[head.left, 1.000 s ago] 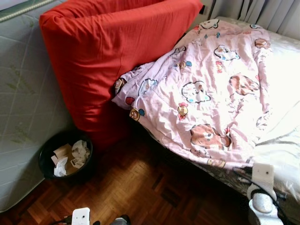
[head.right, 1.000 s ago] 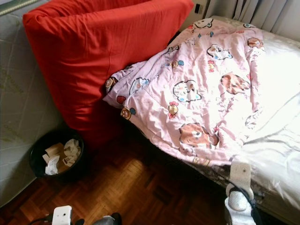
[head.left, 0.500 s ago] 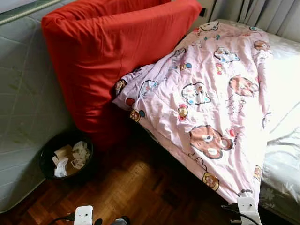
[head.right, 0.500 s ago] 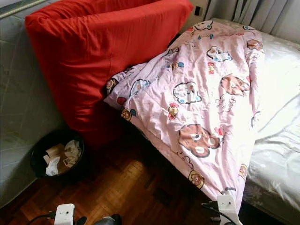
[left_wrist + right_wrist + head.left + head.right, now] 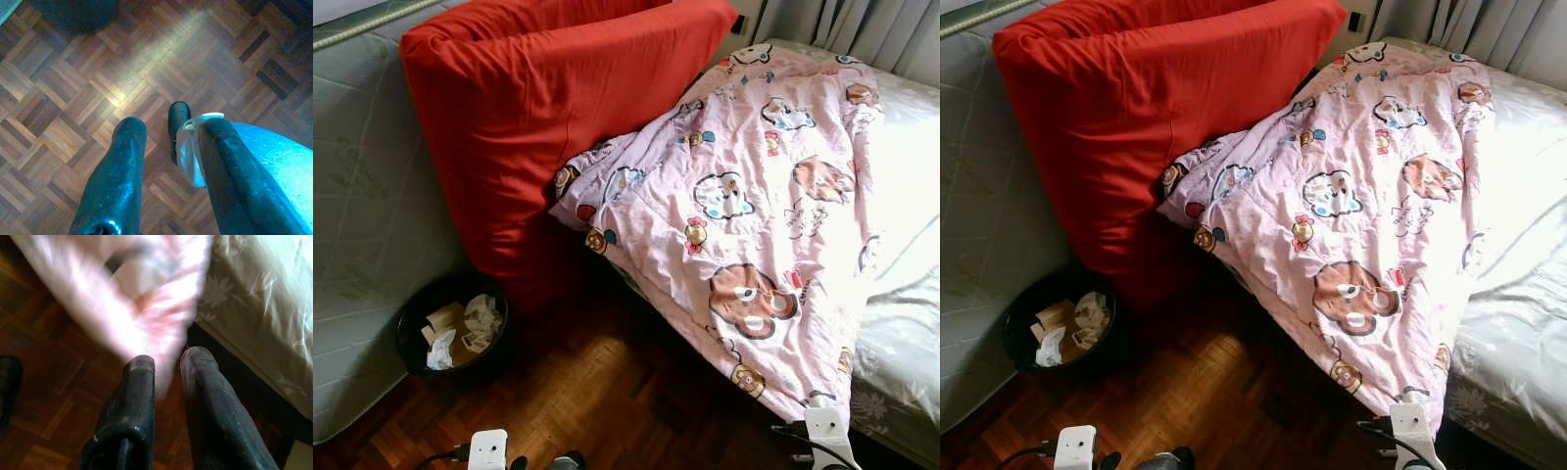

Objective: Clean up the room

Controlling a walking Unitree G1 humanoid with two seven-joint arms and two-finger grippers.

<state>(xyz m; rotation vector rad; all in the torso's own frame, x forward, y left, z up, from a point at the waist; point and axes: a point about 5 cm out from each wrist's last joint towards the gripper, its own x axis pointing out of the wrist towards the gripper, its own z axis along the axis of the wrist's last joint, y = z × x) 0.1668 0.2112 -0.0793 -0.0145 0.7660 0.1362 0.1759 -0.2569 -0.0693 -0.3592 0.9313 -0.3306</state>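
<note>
A pink cartoon-print blanket (image 5: 744, 206) lies spread across the bed (image 5: 901, 333), its near corner hanging over the bed's edge towards the floor. My right gripper (image 5: 166, 362) is open at that corner, with the blurred pink cloth (image 5: 146, 308) hanging loose by its fingers. My right wrist (image 5: 827, 431) shows low at the bed's near edge. A big red cushion (image 5: 548, 117) leans upright at the head of the bed, touching the blanket. My left gripper (image 5: 171, 129) hangs open over the parquet floor with nothing in it.
A black waste bin (image 5: 450, 328) with crumpled paper stands on the parquet at the foot of the red cushion. A grey quilted mattress (image 5: 362, 215) leans on the left. Curtains (image 5: 862, 24) hang behind the bed. Open parquet floor (image 5: 607, 392) lies between bin and bed.
My right wrist has dropped lower and drawn the blanket's folded-up near edge down over the side of the bed. The left arm has stayed where it was.
</note>
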